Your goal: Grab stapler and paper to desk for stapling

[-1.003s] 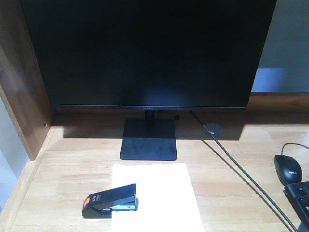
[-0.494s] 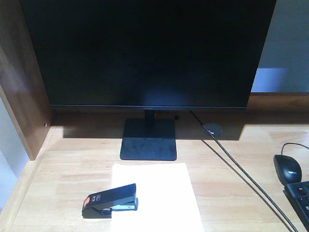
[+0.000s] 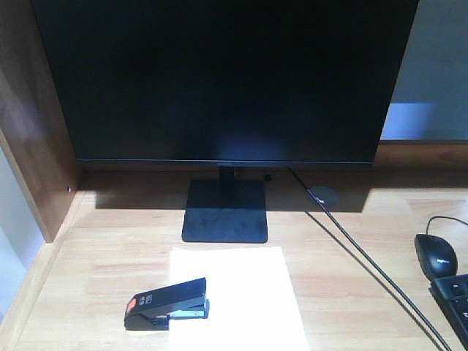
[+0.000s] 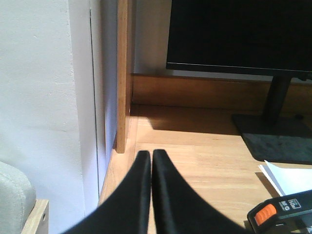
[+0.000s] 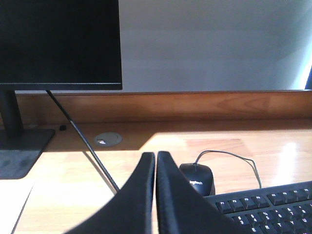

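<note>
The monitor (image 3: 223, 80) fills the back of the desk (image 3: 351, 292), and everything reads off it. Right in front of the monitor's base lies the paper (image 3: 238, 296), a white sheet flat on the wood. The stapler (image 3: 167, 303) sits on the paper's left edge, front end over the sheet, orange-red rear patch pointing away to the left, well forward of the monitor. Nothing touches it.

From the left wrist view, the left gripper (image 4: 151, 156) has its two black fingers pressed together, empty, low and left of the monitor, with the stapler (image 4: 285, 214) off to its right. On the other side, the right gripper (image 5: 156, 158) is likewise pinched closed on nothing, right of the monitor, just in front of the mouse (image 5: 197, 178) and beside the keyboard (image 5: 268, 207).
</note>
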`<state>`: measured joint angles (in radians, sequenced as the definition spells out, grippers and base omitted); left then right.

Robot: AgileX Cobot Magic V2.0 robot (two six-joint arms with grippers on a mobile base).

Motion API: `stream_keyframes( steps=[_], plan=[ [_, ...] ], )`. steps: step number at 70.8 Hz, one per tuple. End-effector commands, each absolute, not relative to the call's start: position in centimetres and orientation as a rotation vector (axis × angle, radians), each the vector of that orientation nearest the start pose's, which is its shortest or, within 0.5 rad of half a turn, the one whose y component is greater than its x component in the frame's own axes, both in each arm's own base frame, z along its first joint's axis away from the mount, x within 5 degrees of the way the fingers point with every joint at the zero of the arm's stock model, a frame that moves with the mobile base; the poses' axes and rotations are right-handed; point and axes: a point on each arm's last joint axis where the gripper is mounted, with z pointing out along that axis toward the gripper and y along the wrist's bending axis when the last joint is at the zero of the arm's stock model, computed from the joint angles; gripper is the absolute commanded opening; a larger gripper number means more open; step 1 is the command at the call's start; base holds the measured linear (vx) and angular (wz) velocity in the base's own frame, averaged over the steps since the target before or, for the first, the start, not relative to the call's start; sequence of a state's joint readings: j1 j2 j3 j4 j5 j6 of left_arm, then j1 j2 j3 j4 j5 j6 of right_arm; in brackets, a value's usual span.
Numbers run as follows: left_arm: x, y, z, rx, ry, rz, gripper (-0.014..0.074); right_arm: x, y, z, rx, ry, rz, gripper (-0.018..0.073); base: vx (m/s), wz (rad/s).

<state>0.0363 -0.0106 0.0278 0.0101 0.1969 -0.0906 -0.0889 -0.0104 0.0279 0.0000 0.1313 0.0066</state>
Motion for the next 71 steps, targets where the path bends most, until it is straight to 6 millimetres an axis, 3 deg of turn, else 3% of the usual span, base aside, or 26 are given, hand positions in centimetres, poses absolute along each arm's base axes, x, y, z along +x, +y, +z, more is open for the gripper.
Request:
stream_keyframes(
  steps=[1, 71],
  plan=[
    [5.67, 0.22, 18.43, -0.113, 1.64, -0.046, -0.0006, 5.59, -0.52, 19.52, 0.068, 1.56, -0.079, -0.001, 0.0, 0.0],
    [5.67, 0.22, 18.43, -0.113, 1.64, -0.046, -0.0006, 5.59, -0.52, 19.48, 0.083, 1.564, -0.063, -0.001, 0.0, 0.0]
  ],
)
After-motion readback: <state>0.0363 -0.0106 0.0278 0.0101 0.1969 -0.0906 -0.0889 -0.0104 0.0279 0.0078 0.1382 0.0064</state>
